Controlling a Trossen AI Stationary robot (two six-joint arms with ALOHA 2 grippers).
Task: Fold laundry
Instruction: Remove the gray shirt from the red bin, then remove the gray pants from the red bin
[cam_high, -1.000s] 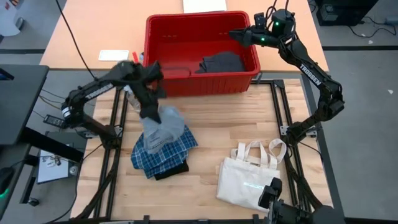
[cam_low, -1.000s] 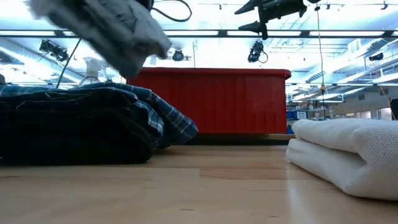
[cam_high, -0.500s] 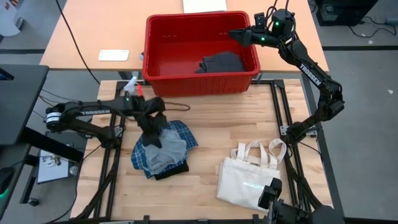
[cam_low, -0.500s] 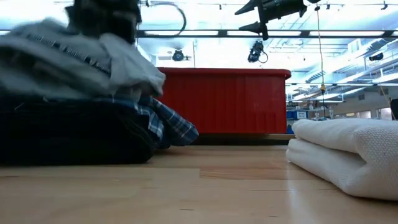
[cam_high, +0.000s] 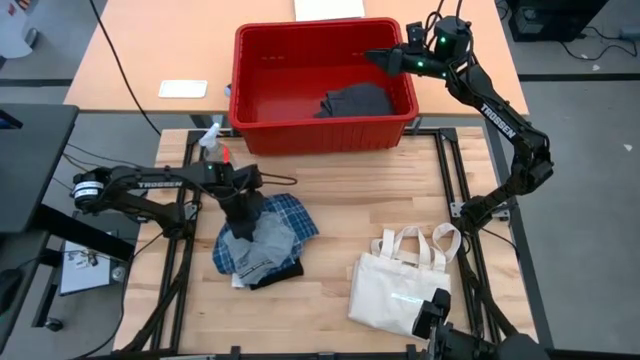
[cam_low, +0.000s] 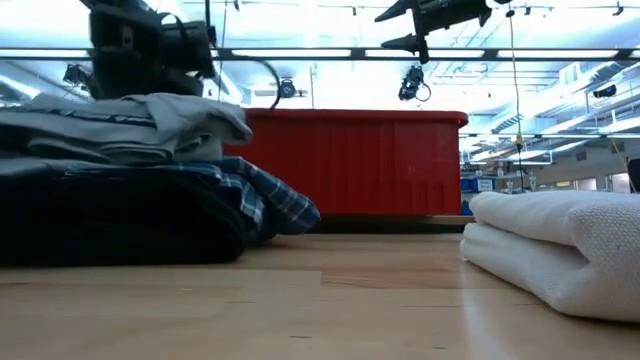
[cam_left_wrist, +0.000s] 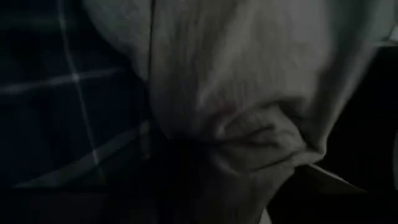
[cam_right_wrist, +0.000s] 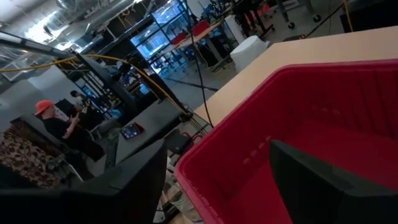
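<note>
My left gripper (cam_high: 243, 208) is down on the light grey garment (cam_high: 262, 240), which lies crumpled on top of the blue-and-white plaid garment (cam_high: 297, 214). The plaid one rests on the black garment (cam_high: 276, 278). The low view shows the grey garment (cam_low: 130, 125) resting on that stack, with my left gripper (cam_low: 150, 45) just above it. The dark grey garment (cam_high: 355, 100) lies inside the red bin (cam_high: 250, 60). My right gripper (cam_high: 385, 58) hovers open over the bin's far right corner. My left gripper comes from above, pointing down, at the far part of the light grey garment (cam_high: 250, 222). The left wrist view shows a bunched fold of grey cloth (cam_left_wrist: 261, 143) gathered close in front of the camera; the fingers themselves are hidden. The garment lies slack on the plaid stack.
A cream tote bag (cam_high: 400, 280) with loop handles lies at the near right of the table. A spray bottle (cam_high: 210, 140) stands by the bin's left corner. The right wrist view shows the bin's rim (cam_right_wrist: 249, 118) and people in the room beyond.
My left gripper has come down toward the plaid stack, and is opening to release the light grey garment. The garment hung below the fingers a second ago; now it has settled on top of the plaid and black pile.
</note>
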